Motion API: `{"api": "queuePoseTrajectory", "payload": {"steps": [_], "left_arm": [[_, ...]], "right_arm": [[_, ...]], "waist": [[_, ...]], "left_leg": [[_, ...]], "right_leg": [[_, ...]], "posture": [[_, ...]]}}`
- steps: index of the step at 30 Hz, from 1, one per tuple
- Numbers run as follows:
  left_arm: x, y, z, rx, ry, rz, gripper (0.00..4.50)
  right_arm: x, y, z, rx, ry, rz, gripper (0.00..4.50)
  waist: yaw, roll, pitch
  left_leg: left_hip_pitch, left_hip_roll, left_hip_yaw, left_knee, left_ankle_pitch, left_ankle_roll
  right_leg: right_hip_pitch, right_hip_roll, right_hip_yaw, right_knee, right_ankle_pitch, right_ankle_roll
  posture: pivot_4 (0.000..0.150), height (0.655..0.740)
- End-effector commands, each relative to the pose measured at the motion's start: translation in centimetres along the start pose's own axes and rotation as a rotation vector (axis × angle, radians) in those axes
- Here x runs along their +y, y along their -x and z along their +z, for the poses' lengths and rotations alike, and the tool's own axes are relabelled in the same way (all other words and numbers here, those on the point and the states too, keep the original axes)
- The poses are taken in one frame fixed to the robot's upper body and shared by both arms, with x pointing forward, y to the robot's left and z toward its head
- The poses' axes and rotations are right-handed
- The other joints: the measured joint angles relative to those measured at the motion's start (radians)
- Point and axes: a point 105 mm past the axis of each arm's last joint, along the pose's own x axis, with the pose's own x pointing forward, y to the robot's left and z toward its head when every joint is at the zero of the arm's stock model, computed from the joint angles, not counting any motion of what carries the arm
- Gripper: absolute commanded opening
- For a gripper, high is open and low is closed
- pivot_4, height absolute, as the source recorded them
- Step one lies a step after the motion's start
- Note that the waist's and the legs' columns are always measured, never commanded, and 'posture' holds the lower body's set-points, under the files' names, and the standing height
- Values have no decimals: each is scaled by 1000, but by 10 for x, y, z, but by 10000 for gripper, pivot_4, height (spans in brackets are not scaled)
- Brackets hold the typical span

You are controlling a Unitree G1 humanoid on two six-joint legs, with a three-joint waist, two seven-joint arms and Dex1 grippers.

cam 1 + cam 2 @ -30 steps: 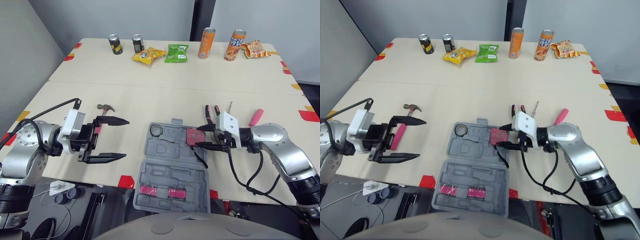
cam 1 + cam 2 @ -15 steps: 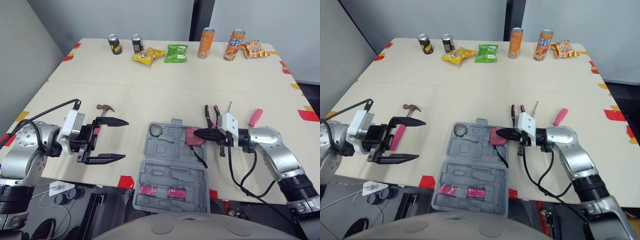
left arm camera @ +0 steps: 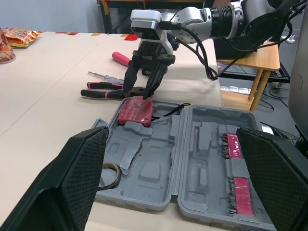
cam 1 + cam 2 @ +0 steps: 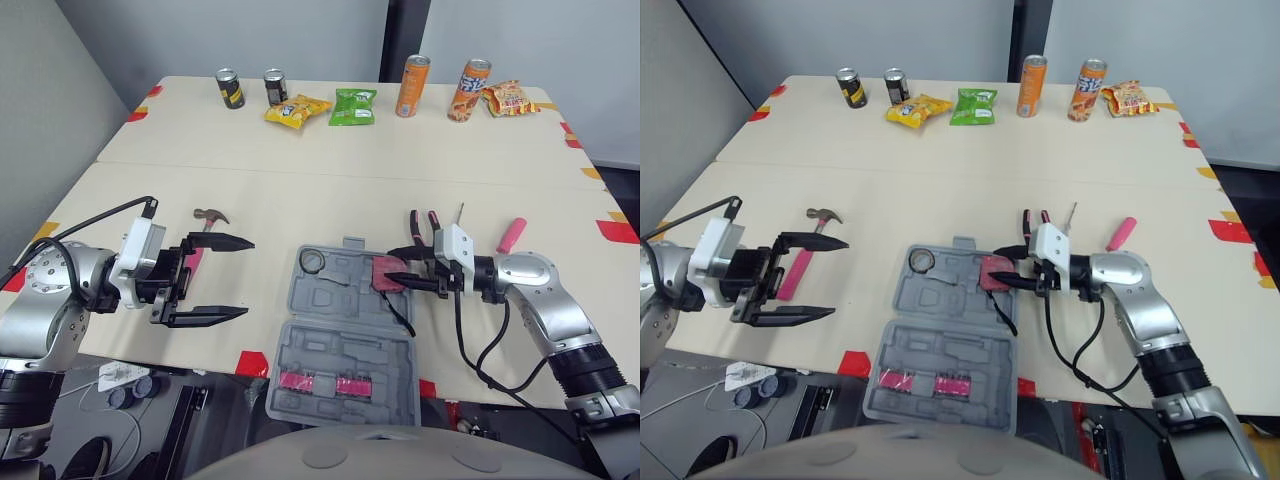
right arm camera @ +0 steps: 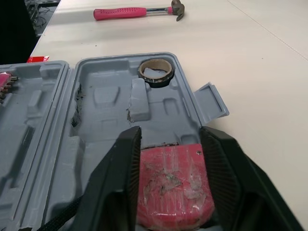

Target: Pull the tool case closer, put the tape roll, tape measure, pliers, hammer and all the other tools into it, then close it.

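Observation:
The grey tool case lies open near the table's front edge. A tape roll sits in its far left pocket, and pink bits sit in the lid. My right gripper is open over the red tape measure, which rests in the case's far right corner. My left gripper hangs open left of the case, empty. The pink-handled hammer lies just behind it. Pliers, a thin screwdriver and a pink-handled tool lie behind my right arm.
Several cans and snack bags line the far edge of the table. Red tape marks sit along the table edges. A black cord trails from the tape measure over the case rim.
My right wrist rolled and came back, with the tape measure at the case's far right corner. The left gripper barely shifted.

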Motion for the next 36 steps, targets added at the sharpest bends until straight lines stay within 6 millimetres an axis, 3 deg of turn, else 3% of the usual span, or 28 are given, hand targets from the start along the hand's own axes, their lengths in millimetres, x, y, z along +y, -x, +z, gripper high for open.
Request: {"api": "queuePoseTrajectory", "payload": {"steps": [1,11,19,30,34,36], "left_arm": [[-2,1,8,-1,-38,-6,45000],[1,2,9,1,-43,0,45000],[3,5,10,12,-46,2,45000],[3,6,10,18,-47,13,45000],[3,7,6,27,-43,31,45000],[5,8,3,31,-41,57,45000]], "right_arm": [[-2,-1,8,-35,31,0,19496],[-5,-6,-12,-45,1,-10,19496],[4,-10,-61,64,-69,22,19496],[21,-8,-105,214,-192,79,19496],[11,-10,-91,163,-159,39,19496],[1,-10,-73,99,-113,1,19496]], "waist": [[0,0,0],[-2,0,0],[-11,-5,-3],[-24,-21,-24],[-24,-25,-30],[-24,-26,-31]], "left_leg": [[0,0,0,0,0,0],[0,0,0,0,0,0],[1,0,-1,0,0,0],[4,1,-4,0,0,1],[4,1,-4,-1,0,1],[4,1,-4,-1,0,1]], "right_leg": [[0,0,0,0,0,0],[0,0,0,0,0,0],[2,0,-1,-1,0,0],[9,0,-5,-5,0,-1],[10,-1,-5,-7,0,-1],[10,-1,-5,-7,0,-1]], "posture": [[1500,7400],[1500,7400],[1500,7400],[1500,7400],[1500,7400],[1500,7400]]}}
